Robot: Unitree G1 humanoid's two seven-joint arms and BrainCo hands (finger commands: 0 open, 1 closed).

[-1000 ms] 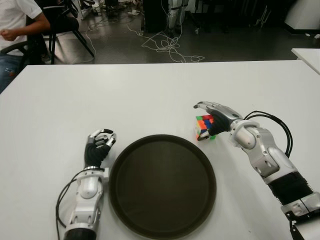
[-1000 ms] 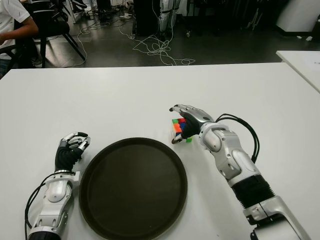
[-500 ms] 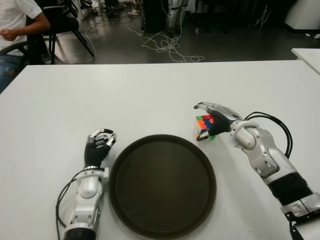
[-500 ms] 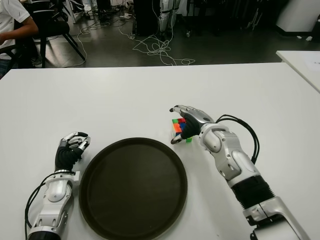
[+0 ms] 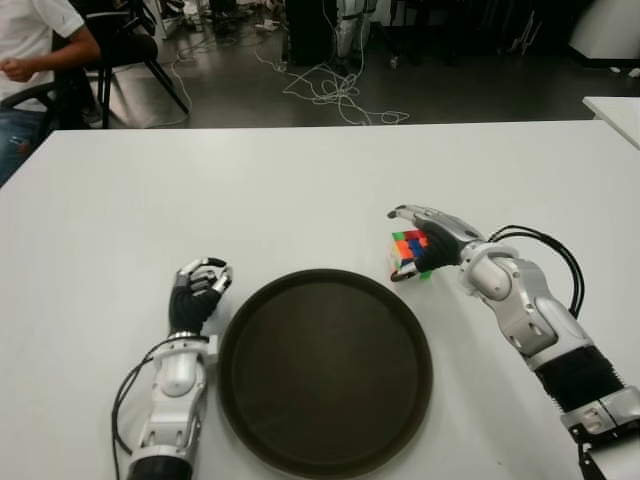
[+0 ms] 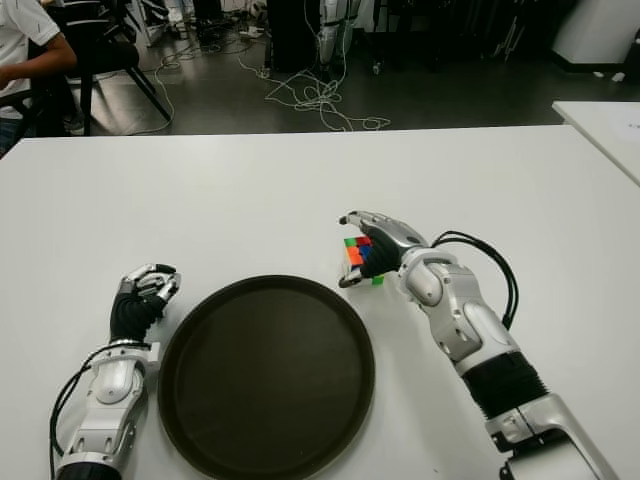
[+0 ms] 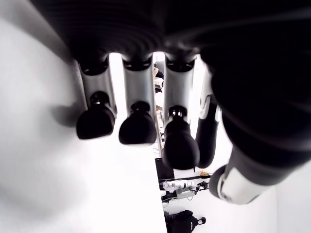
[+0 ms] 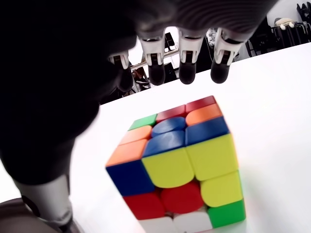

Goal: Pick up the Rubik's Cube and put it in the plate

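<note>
The multicoloured Rubik's Cube (image 5: 408, 253) sits on the white table (image 5: 300, 190), just past the far right rim of the round dark brown plate (image 5: 325, 370) and not in it. The robot's silver-and-black right hand (image 5: 425, 235) is at the cube: its fingers (image 8: 188, 68) arch over the cube's top and far side, and the thumb reaches down on the side facing the plate. In the right wrist view the fingertips hang above the cube with a gap of bare table showing between them and its upper face, so the hand looks cupped around the cube rather than clamped on it; whether the thumb touches the cube I cannot tell. The cube stands with its base on the table, its stickered faces showing yellow, blue, red, orange and green. The robot's left hand (image 5: 198, 293) shows just to the left of the plate, its dark fingers (image 7: 138, 128) curled inward and holding nothing. At the far left edge, beyond the table, a person in a white shirt (image 5: 35, 40) sits on a chair.
</note>
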